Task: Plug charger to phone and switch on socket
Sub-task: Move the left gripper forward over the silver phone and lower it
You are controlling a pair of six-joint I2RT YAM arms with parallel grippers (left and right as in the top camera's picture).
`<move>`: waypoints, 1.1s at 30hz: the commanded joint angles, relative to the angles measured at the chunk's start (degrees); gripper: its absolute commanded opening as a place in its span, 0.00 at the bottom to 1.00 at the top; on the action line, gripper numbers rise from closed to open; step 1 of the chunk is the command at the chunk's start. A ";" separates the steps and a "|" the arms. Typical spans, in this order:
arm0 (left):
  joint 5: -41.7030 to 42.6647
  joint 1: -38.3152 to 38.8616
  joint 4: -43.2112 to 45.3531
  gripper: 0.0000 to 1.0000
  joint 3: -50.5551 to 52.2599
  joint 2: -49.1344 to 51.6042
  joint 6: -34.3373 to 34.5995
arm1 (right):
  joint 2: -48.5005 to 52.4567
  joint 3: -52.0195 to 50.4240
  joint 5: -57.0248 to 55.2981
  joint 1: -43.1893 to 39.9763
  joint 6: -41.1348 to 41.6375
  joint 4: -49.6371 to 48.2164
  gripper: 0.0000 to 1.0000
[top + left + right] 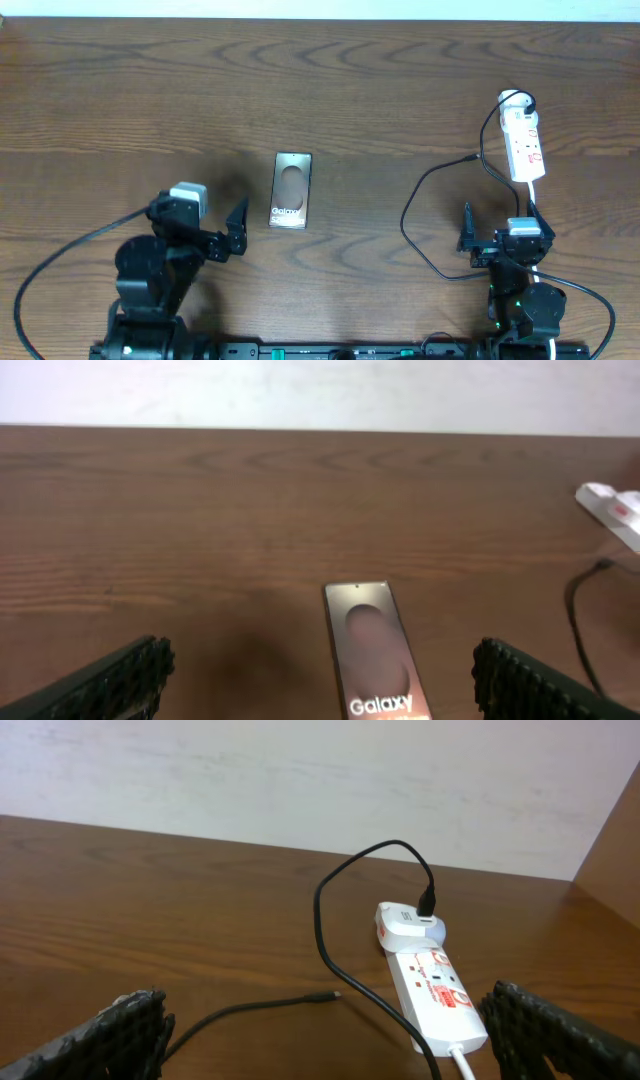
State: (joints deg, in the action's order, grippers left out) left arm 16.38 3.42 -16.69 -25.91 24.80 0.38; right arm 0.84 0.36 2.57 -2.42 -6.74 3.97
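Currently: phone (291,189) face reads "Galaxy"; socket (432,982) print illegible; left gripper (320,680), right gripper (325,1020) both wide, empty.

The only word that can be read is "Galaxy" in white letters. It stands on the shiny bronze-grey face of the phone (291,190), at the end nearest the worktop's front edge. The phone lies left of the worktop's middle. The left wrist view shows the same word on the phone (378,650) more sharply.

The socket (524,145), near the right edge, carries red marks and small dark print on its white face (435,985) — too small to read in any view.
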 commanded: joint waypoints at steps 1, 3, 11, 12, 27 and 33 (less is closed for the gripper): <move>1.14 0.96 -3.58 0.98 -7.30 5.90 1.25 | -0.46 -0.04 -0.28 0.15 -0.61 0.28 0.99; 1.11 1.90 -5.31 0.98 -9.97 8.61 1.25 | -0.46 -0.04 -0.28 0.15 -0.61 0.26 0.99; -5.05 7.58 -11.02 0.98 -20.06 20.55 4.70 | -0.46 -0.04 -0.28 0.15 -0.61 0.28 0.99; -6.27 8.66 -11.47 0.98 -21.22 22.23 4.70 | -0.46 -0.04 -0.28 0.15 -0.61 0.26 0.99; -23.54 20.63 -19.61 0.98 -40.89 48.63 9.53 | -0.46 -0.04 -0.28 0.15 -0.61 0.28 0.99; -22.58 21.05 -18.38 0.98 -41.18 52.89 9.62 | -0.46 -0.04 -0.28 0.15 -0.61 0.28 0.99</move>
State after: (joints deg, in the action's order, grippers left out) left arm -4.91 24.23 -34.76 -66.04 76.58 9.23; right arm 0.84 0.36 2.57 -2.42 -6.74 3.97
